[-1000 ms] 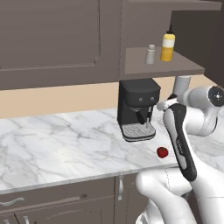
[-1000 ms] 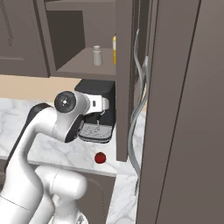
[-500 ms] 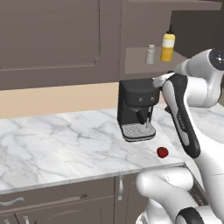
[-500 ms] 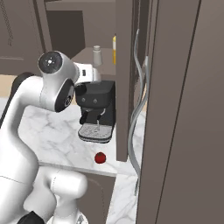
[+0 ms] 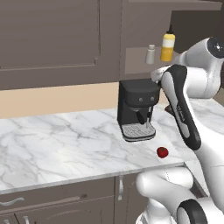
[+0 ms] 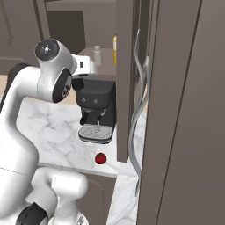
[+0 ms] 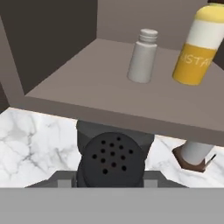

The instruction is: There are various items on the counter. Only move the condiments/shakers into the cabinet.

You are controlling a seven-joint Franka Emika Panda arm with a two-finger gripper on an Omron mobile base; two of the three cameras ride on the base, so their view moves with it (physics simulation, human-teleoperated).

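Cabinet shelf (image 7: 87, 87): grey shaker (image 7: 142, 56) and yellow bottle (image 7: 195, 46), upright, side by side. Gripper (image 7: 111, 177): pinching dark shaker (image 7: 111, 162) just below shelf edge. Counter (image 5: 65, 148): coffee machine (image 5: 136, 109), red fruit (image 5: 162, 152).

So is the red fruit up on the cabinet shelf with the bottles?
No, the red fruit lies on the counter in front of the coffee machine.

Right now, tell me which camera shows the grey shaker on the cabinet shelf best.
The hand view: the grey shaker stands close and unblocked beside the yellow bottle. The left base view shows it small; the right base view shows it small, past the arm.
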